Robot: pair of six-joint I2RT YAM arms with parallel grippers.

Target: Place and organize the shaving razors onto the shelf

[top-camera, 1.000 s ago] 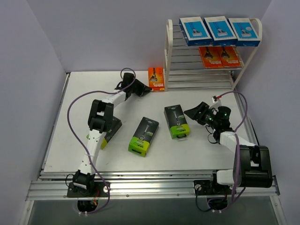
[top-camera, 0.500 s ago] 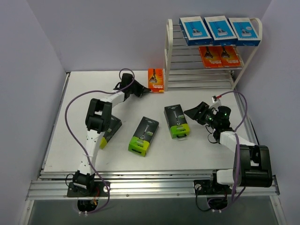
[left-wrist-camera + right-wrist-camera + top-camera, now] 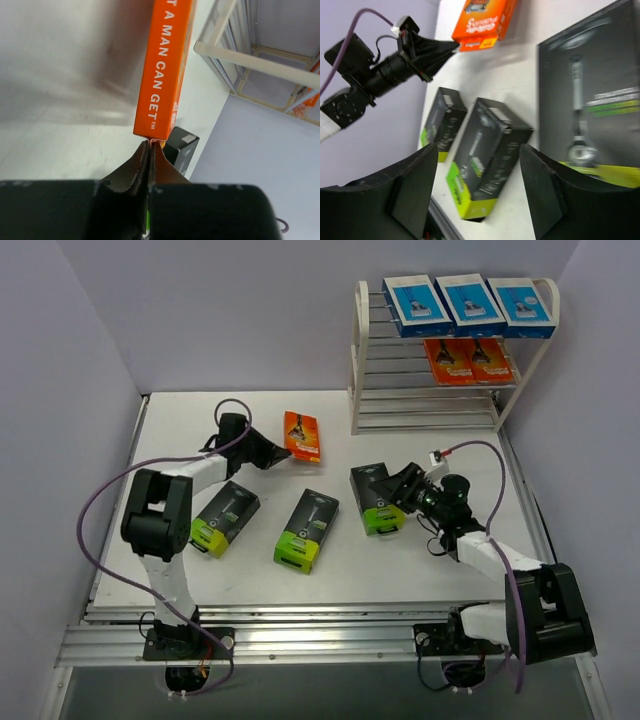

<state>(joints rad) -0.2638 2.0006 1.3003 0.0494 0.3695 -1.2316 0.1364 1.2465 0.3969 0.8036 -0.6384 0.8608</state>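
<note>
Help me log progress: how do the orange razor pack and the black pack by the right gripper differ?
The orange razor pack is pinched by the left gripper's shut jaws; the black pack lies flat before the open right gripper. The black pack has a lime-green end, the orange one none. Neither is shelved.

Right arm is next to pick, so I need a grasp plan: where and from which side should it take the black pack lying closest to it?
Probably across its two long edges near mid-length, coming straight down. The black pack lies flat, face up on the table, so its narrow width looks likeliest to fit the right gripper's open jaws.
</note>
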